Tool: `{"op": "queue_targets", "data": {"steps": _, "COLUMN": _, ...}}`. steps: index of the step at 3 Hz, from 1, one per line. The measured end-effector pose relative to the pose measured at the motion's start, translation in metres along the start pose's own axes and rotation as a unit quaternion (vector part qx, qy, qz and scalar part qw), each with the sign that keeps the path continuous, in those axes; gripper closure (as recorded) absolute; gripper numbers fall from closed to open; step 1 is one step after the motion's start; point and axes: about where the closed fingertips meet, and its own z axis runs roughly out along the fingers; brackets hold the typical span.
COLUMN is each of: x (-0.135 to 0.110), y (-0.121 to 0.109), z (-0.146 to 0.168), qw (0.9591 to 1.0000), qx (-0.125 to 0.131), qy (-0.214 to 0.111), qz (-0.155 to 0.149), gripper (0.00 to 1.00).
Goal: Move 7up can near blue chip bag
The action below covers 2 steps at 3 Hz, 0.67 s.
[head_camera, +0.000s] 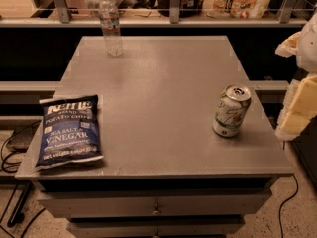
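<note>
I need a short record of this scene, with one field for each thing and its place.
can: upright, right side of table
bag: lying flat, front left corner of table
bottle: upright, far side of table
gripper: right of table, apart from can
task state: can not yet near bag

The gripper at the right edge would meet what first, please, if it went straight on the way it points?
Probably the table, at its right edge beside the white-and-green aluminium 7up can, though depth is unclear.
</note>
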Motion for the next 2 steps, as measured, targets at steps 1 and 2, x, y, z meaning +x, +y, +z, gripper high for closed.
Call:
{"op": "queue_targets", "data": {"steps": 1, "x": 0.0000, "y": 0.0000, "z": 0.0000, "qw": 1.0000, "qx": 0.000, "qy": 0.000, "qz": 0.000, "gripper": 0.00}}
{"op": "queue_targets", "data": {"steps": 2, "x": -0.0072, "y": 0.0011, "z": -0.0026, "qw": 0.9974, "qx": -0.011, "qy": -0.066, "qz": -0.029, "gripper": 0.00}}
